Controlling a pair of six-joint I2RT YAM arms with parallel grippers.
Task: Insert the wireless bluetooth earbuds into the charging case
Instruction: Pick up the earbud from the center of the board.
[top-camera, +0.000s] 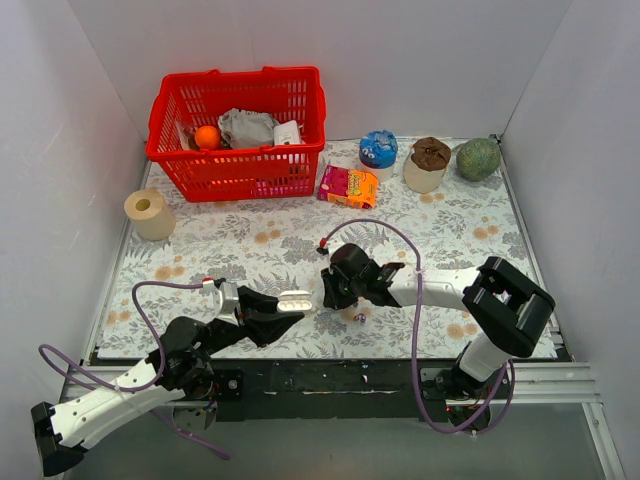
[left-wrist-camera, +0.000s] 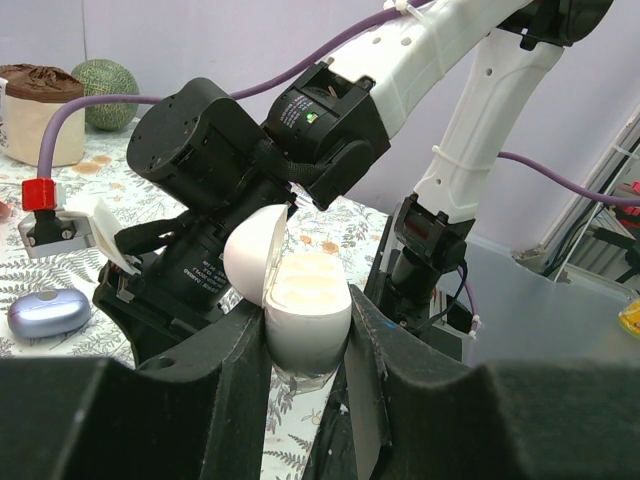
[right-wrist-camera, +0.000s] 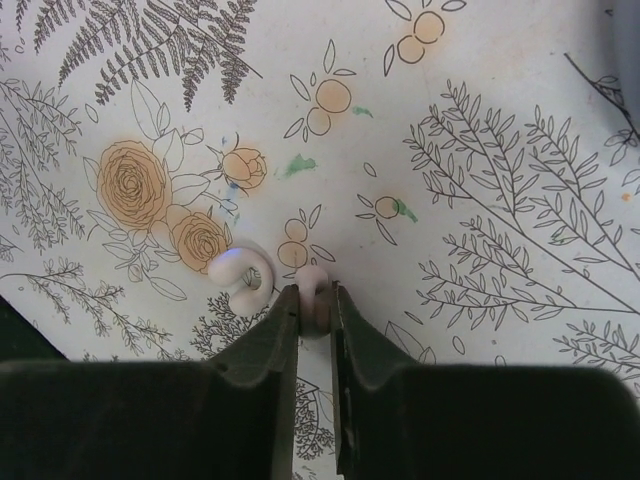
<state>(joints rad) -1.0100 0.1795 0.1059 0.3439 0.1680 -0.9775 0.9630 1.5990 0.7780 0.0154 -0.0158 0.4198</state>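
My left gripper is shut on a white capsule-shaped case with its lid swung open, held above the cloth; it also shows in the top view. The lavender-blue charging case lies shut on the cloth, apart from both grippers. My right gripper points down at the cloth and is shut on a tiny earbud that looks pale pink here. A second pale hooked bud lies just left of it. The top view shows a purple speck by the right gripper.
A red basket with items stands at the back left, a paper roll at the left. A snack packet, blue cup, brown-topped cup and green ball line the back. The right arm's wrist is close before the left gripper.
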